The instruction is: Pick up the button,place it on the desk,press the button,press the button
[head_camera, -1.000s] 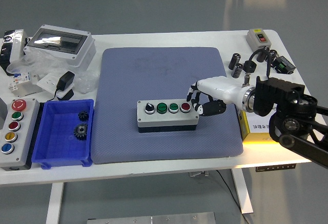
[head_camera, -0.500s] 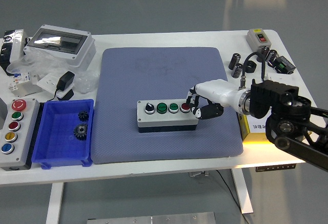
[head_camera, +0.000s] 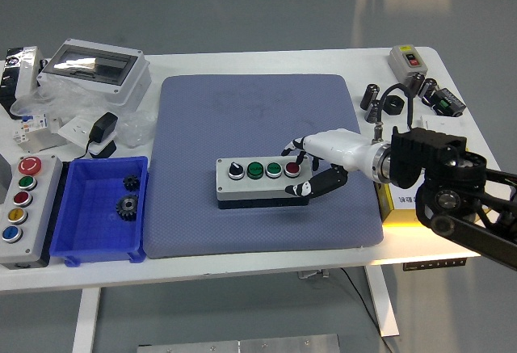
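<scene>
The four-position push-button box (head_camera: 263, 179) lies flat near the centre of the blue-grey mat (head_camera: 258, 111), long side parallel to the table's near edge. Its grey lid carries, from left to right, a black selector knob (head_camera: 235, 170), two green buttons (head_camera: 255, 170) and a red button (head_camera: 292, 169) at the end nearest the arm.

The right hand (head_camera: 311, 167) reaches in from the right and brackets the box's right end: pale fingers (head_camera: 296, 144) lie spread over the far edge by the red button, and the thumb (head_camera: 302, 187) rests against the near front wall. It looks like a loose, part-opened straddle, not a clenched grasp; whether the pads bear on the housing cannot be told. The left hand is out of sight.

The box appears to be a rigid moulded enclosure, probably light to moderate in weight, with smooth walls that could slip under a weak pinch. A hold is best taken across the short width, on the front and back walls, clear of the protruding caps. For pressing, the flat base on the soft mat should keep it steady, though a push at the right end might tip or slide it.

To the left of the mat sit a blue bin (head_camera: 81, 208) holding two gears (head_camera: 127, 204) and a second, five-button station (head_camera: 21, 208).
</scene>
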